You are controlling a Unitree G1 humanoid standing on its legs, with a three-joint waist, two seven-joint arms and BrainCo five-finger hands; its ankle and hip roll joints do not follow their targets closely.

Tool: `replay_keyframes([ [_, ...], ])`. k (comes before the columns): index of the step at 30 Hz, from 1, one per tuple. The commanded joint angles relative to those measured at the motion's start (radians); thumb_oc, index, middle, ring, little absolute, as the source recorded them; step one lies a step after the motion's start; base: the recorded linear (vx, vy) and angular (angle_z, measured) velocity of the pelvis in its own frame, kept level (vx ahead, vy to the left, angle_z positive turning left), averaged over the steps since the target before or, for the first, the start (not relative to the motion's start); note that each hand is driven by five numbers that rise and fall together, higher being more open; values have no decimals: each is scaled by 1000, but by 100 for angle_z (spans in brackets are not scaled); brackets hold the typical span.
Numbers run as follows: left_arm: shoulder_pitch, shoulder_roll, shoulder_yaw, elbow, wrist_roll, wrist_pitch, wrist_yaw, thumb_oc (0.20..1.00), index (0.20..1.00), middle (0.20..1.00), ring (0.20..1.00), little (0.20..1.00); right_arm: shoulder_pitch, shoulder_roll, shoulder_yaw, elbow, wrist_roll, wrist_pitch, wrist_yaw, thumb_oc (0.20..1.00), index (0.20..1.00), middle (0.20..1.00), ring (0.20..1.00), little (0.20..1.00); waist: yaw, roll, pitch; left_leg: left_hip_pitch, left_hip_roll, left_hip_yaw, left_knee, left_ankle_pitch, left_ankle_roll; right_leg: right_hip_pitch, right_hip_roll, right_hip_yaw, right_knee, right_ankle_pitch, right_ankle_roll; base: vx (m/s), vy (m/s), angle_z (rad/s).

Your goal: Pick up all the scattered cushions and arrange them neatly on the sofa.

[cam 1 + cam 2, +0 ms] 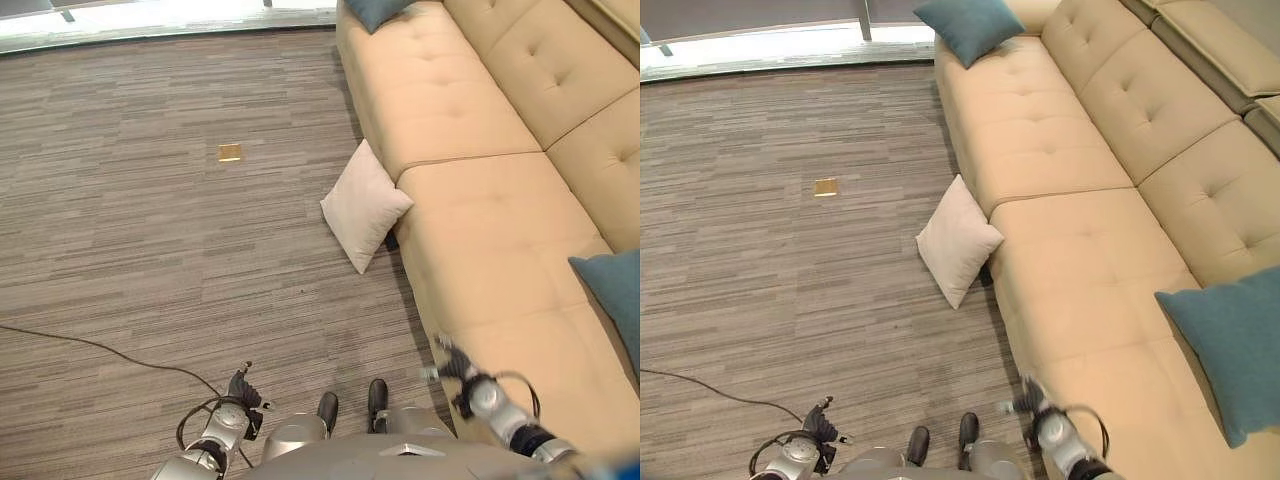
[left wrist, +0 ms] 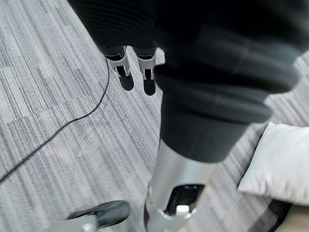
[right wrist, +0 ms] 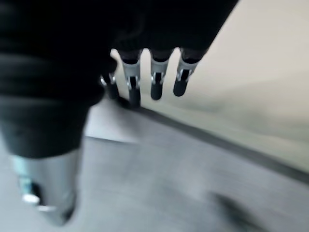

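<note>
Left eye view, nearest first: the left robot hand (image 1: 243, 388) hangs low over the striped carpet (image 1: 150, 250), fingers straight and holding nothing. The right robot hand (image 1: 452, 368) hovers at the front edge of the beige sofa (image 1: 480, 240), fingers relaxed and empty. Farther on, a cream cushion (image 1: 364, 205) leans on the floor against the sofa front. One blue cushion (image 1: 1230, 345) lies on the near seat, another blue cushion (image 1: 968, 25) on the far end.
</note>
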Motion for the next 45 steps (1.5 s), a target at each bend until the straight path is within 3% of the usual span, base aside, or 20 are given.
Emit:
replay_keyframes([
  [1,-30,-18,10,45,-40,-13,10,1000,1000,1000,1000,1000,67,4,-38,301,-27,29,3,1000,1000,1000,1000,1000,-34,-48,-6,-94,-23,60,110,-100,-24,-36,-28,41,42,-22,96,32,-99,66],
  [2,-44,-23,1,48,-45,-8,3,1000,1000,1000,1000,1000,61,-20,-80,439,-42,48,10,1000,1000,1000,1000,1000,-40,-55,5,-131,-12,123,161,-105,-37,-13,-42,12,20,-25,94,8,-68,102],
  [4,-29,-12,18,45,-66,-13,1,1000,1000,1000,1000,1000,49,1,-101,476,1,61,-8,1000,1000,1000,1000,1000,-29,-48,7,-163,40,245,165,-97,-37,12,-56,-38,-1,-32,92,68,8,137],
  [6,-21,-10,17,48,-61,-6,-3,1000,1000,1000,1000,1000,43,15,-110,495,2,65,-11,1000,1000,1000,1000,1000,-23,-51,-7,-160,54,267,132,-84,-28,24,-56,-56,-7,-35,92,165,27,42],
  [9,-22,-1,20,48,-66,-4,-8,1000,1000,1000,1000,1000,36,19,-123,501,9,75,-16,1000,1000,1000,1000,1000,-18,-67,-13,-208,70,292,134,-50,-28,25,-64,-74,-5,-46,91,121,42,23],
  [17,20,15,49,58,-41,7,-18,1000,1000,1000,1000,1000,47,55,-115,506,-41,89,-15,1000,1000,1000,1000,1000,-10,-73,-55,-112,53,303,55,-73,5,43,-75,-49,69,-73,111,187,130,8],
  [20,11,33,56,48,-41,8,-16,1000,1000,1000,1000,1000,42,60,-114,499,-55,94,-15,1000,1000,1000,1000,1000,-6,-66,-47,-92,42,297,50,-88,25,-9,-90,-34,210,-68,133,98,176,-6],
  [21,-7,42,48,43,-36,13,-17,1000,1000,1000,1000,1000,32,34,-123,501,-81,98,-18,1000,1000,1000,1000,1000,-22,-60,-26,-76,42,296,45,-92,41,-78,-98,-13,347,-14,154,72,222,-29],
  [22,-35,22,-2,32,3,19,-33,1000,1000,1000,1000,1000,15,12,-95,451,-60,35,35,1000,1000,1000,1000,1000,-33,-42,-10,-61,42,299,43,-97,49,-103,-99,-4,407,-7,160,86,295,-28],
  [23,-5,43,33,27,-20,-2,-11,1000,1000,1000,1000,1000,-45,40,-55,259,-17,21,-4,1000,1000,1000,1000,1000,-16,-12,2,-53,46,284,47,-104,54,-155,-96,-10,479,-3,154,135,253,-15],
  [24,-12,29,22,25,-8,-6,-31,1000,1000,1000,1000,1000,-11,27,-84,334,-20,30,32,1000,1000,1000,1000,1000,-34,-4,7,-31,41,288,44,-114,54,-174,-92,-9,484,-7,151,248,194,-32],
  [25,-21,1,0,39,-5,19,-67,1000,1000,1000,1000,1000,-9,23,-175,569,14,97,56,1000,1000,1000,1000,1000,-48,1,1,-5,33,264,35,-126,56,-184,-68,-14,418,-33,137,374,70,-5],
  [26,8,21,33,47,-40,2,-60,1000,1000,1000,1000,1000,-7,60,-162,492,100,87,73,1000,1000,1000,1000,1000,-45,-2,-3,19,20,234,22,-131,54,-192,-47,-14,315,-25,127,310,18,10],
  [28,15,24,44,54,-54,8,-74,1000,1000,1000,1000,1000,17,69,-166,491,105,85,91,1000,1000,1000,1000,1000,-54,-12,0,37,10,217,18,-139,47,-205,-43,-20,212,3,127,231,-38,51],
  [34,32,-3,19,71,-19,9,-80,1000,1000,1000,1000,1000,58,66,-204,535,131,83,84,1000,1000,1000,1000,1000,-59,-24,-35,53,12,203,87,-191,-1,-100,-29,-31,84,9,106,258,-108,53],
  [35,28,-9,11,66,-17,9,-83,1000,1000,1000,1000,1000,57,63,-211,539,139,84,78,1000,1000,1000,1000,1000,-56,-27,-33,25,19,220,178,-172,-33,-65,-27,-32,54,10,96,138,-87,38],
  [39,11,-16,-1,53,-28,8,-82,1000,1000,1000,1000,1000,45,55,-219,547,159,86,71,1000,1000,1000,1000,1000,-49,-39,-14,-76,43,255,343,-138,-56,-16,-37,-30,16,0,77,101,-45,4],
  [40,6,-17,-7,52,-28,10,-81,1000,1000,1000,1000,1000,41,56,-214,547,155,89,67,1000,1000,1000,1000,1000,-43,-53,-12,-116,52,269,314,-163,-42,-5,-50,-29,6,-6,80,147,17,-5],
  [42,6,-15,-9,55,-29,13,-81,1000,1000,1000,1000,1000,40,55,-211,544,150,88,61,1000,1000,1000,1000,1000,-35,-56,-13,-134,55,255,241,-151,-36,2,-46,-20,1,-13,84,160,34,1],
  [45,3,-11,-5,67,-46,12,-78,1000,1000,1000,1000,1000,31,54,-205,542,142,91,53,1000,1000,1000,1000,1000,-12,-46,-2,-194,65,178,126,-45,-52,28,-26,8,2,-40,79,178,98,-22],
])
